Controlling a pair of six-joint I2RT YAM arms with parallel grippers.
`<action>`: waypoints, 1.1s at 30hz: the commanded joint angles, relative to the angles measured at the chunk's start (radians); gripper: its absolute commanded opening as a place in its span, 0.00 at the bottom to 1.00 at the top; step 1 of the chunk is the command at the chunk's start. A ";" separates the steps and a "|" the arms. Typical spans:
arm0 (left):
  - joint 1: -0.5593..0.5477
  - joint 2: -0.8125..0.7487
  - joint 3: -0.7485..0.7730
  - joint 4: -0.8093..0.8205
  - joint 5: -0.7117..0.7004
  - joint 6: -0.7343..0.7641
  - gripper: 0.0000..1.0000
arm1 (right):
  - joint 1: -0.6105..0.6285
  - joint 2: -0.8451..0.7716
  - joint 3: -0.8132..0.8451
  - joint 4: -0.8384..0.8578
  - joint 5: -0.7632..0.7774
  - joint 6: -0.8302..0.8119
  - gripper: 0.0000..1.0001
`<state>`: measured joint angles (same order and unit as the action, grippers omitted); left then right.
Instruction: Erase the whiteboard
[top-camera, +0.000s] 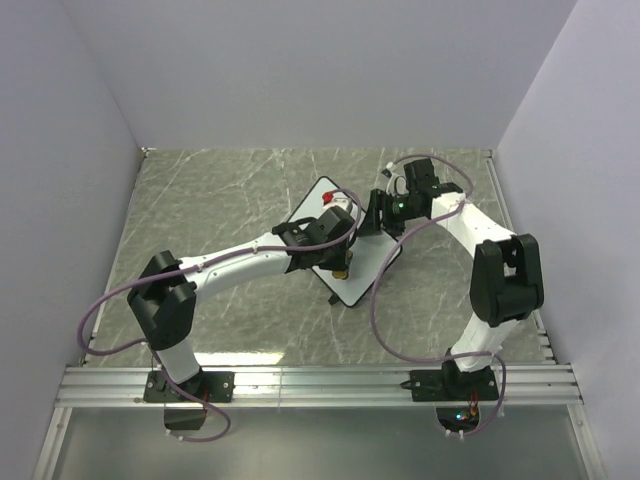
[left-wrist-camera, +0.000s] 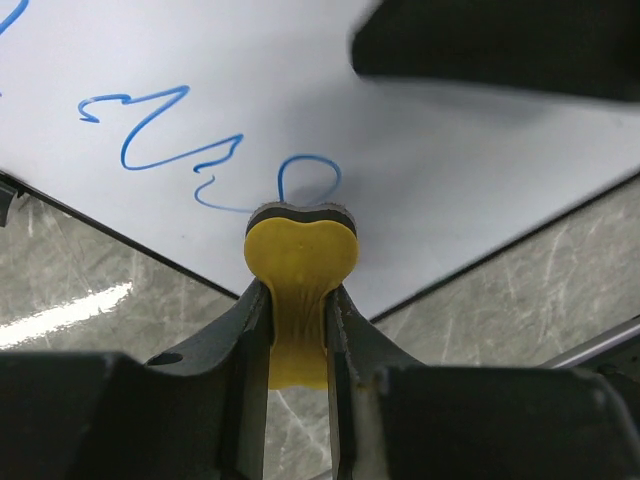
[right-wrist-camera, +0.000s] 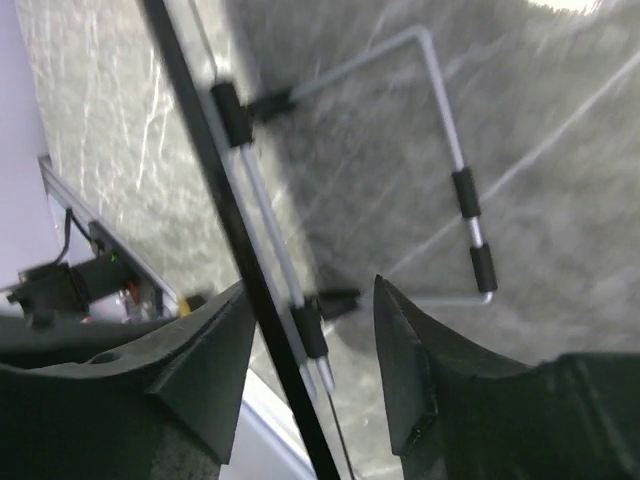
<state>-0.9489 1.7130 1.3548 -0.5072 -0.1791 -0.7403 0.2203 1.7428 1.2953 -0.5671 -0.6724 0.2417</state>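
Marbled table (top-camera: 200, 200), left arm (top-camera: 240, 255) stretched over whiteboard (top-camera: 368, 272), jaws pinching yellow eraser (left-wrist-camera: 300, 255)

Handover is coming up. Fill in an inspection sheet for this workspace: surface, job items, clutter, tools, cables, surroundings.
Surface: marbled grey-green table, bare apart from the job items.
Job's things: whiteboard lying at an angle mid-table; blue scribbles not yet wiped; yellow eraser touching the board at the last loop.
Clutter: nothing seen.
Grippers: left tool shut on the eraser; right tool open, its jaws either side of the board's black rim.
Cables: purple cables loop off both arms; the right one hangs by the board's near edge.
Surroundings: plain white walls on three sides; metal rail along the near edge.
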 joint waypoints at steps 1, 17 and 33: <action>-0.002 -0.027 -0.031 0.042 -0.016 0.033 0.00 | 0.037 -0.087 -0.068 0.012 0.016 0.028 0.55; -0.004 -0.009 -0.054 0.185 0.095 0.047 0.00 | 0.120 -0.183 -0.206 0.095 0.046 0.137 0.09; 0.038 0.051 -0.089 0.279 0.164 0.022 0.00 | 0.140 -0.164 -0.212 0.061 0.048 0.105 0.00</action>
<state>-0.9253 1.7172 1.2892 -0.3637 -0.0551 -0.6975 0.3107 1.5623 1.1011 -0.4709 -0.6666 0.3500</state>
